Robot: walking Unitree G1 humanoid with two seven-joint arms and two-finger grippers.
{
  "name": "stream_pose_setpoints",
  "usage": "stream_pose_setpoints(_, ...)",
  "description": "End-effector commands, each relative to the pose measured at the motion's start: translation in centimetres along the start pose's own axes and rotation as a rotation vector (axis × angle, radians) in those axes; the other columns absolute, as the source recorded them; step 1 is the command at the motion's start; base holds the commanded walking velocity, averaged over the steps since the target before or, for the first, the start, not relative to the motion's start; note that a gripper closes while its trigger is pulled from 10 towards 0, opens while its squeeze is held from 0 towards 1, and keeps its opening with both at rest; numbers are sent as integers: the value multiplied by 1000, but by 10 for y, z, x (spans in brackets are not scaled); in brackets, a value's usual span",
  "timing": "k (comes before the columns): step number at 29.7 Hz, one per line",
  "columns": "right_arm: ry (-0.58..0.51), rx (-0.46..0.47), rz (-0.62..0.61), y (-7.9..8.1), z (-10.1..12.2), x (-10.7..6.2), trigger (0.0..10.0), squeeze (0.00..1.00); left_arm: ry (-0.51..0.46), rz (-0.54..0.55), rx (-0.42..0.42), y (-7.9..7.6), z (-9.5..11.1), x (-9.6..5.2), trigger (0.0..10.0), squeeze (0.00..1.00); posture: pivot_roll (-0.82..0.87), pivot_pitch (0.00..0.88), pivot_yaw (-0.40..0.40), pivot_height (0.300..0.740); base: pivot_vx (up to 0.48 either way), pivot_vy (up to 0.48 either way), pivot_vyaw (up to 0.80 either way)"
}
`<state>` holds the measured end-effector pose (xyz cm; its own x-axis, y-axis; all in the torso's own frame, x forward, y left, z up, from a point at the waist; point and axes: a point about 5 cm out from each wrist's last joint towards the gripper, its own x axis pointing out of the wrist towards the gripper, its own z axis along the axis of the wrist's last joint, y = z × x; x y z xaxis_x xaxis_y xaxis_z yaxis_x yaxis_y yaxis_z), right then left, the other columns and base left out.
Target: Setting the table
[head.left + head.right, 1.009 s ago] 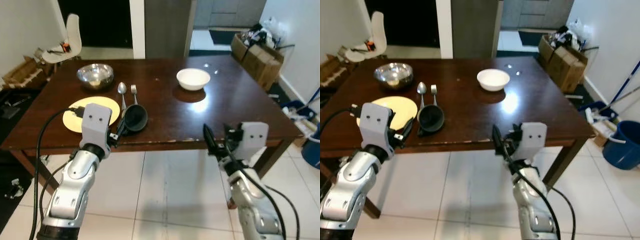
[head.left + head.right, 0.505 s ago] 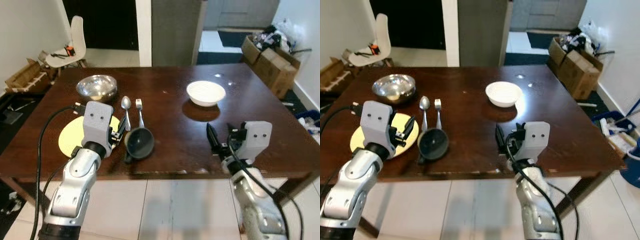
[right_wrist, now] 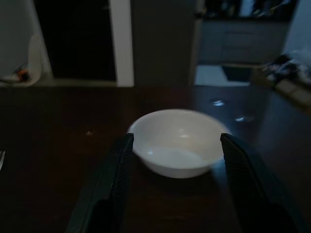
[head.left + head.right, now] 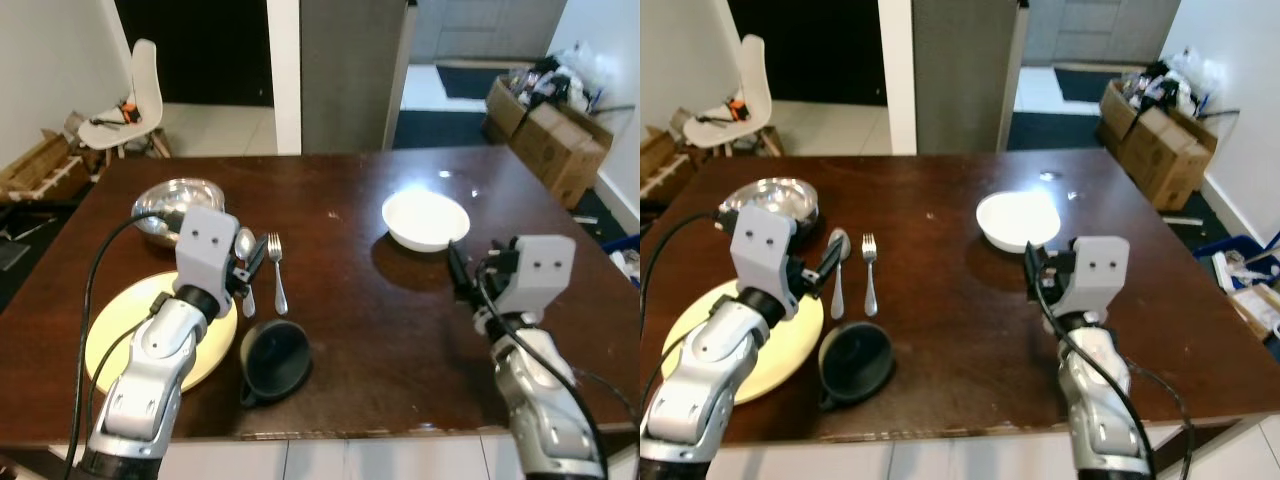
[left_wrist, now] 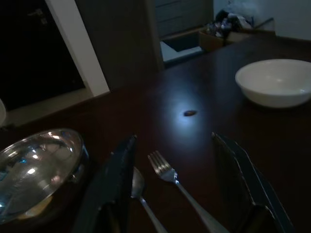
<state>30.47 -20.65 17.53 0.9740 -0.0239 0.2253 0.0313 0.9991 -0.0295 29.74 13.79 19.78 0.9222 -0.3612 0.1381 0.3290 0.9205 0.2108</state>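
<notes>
At a dark wooden worktop (image 4: 340, 250), the right hand (image 3: 175, 189) hovers released, lined up with the white bowl (image 4: 426, 219), and the left hand (image 5: 180, 189), also released, hovers over spoon (image 4: 837, 270) and fork (image 4: 870, 272), so the next move likely calls for closing in to grasp.

The 2 head views look forward and down from above the near edge of the counter (image 4: 360, 330), each covering its full top and the doorway beyond. The right eye view sits slightly to the right of the left eye view. The left wrist view looks low across the counter's left part, close to the fork (image 5: 170, 177) and the steel bowl (image 5: 34, 170). The right wrist view faces the white bowl (image 3: 177, 141) at close range. All 4 views share that white bowl.
</notes>
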Motion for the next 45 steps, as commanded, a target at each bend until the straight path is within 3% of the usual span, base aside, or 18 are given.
stream_pose_setpoints(1, 25, -16, -20, -6, -6, -1, 10000, 0, 9, -29, -15, -4, -1, -2, 10000, 0, -30, 0, 100, 740, 0, 0, 0)
stream_pose_setpoints(5, 78, -79, 30, -16, -13, 9, 10000, 0, 2, -58, -18, -4, 3, -3, 10000, 0, -16, 9, 108, 740, 0, 0, 0)
stream_pose_setpoints(15, 193, -172, 122, -17, -29, 34, 10000, 0, -11, -85, -1, 1, 14, -4, 10000, 0, 13, 31, 111, 740, 0, 0, 0)
stream_pose_setpoints(20, 247, -278, 127, -27, -34, 47, 10000, 0, -8, -101, -7, 5, 21, -8, 10000, 0, 44, 63, 118, 740, 0, 0, 0)
stream_pose_setpoints(28, 294, -370, 194, -25, -37, 59, 10000, 0, -14, -263, 47, -2, 39, -9, 10000, 0, 85, 105, 128, 740, 0, 0, 0)
stream_pose_setpoints(35, 296, -501, 212, -31, -31, 70, 10000, 0, -59, -471, 121, -9, 72, -2, 10000, 0, 101, 136, 145, 740, 0, 0, 0)
stream_pose_setpoints(40, 308, -559, 223, -35, -30, 72, 10000, 0, -68, -484, 126, -7, 78, 1, 10000, 0, 104, 142, 155, 740, 0, 0, 0)
stream_pose_setpoints(44, 337, -555, 223, -38, -32, 71, 10000, 0, -68, -480, 123, -7, 79, 1, 10000, 0, 107, 143, 156, 740, 0, 0, 0)
stream_pose_setpoints(45, 355, -552, 223, -40, -34, 70, 8745, 0, -66, -478, 119, -7, 79, 0, 10000, 0, 110, 144, 156, 740, 0, 0, 0)
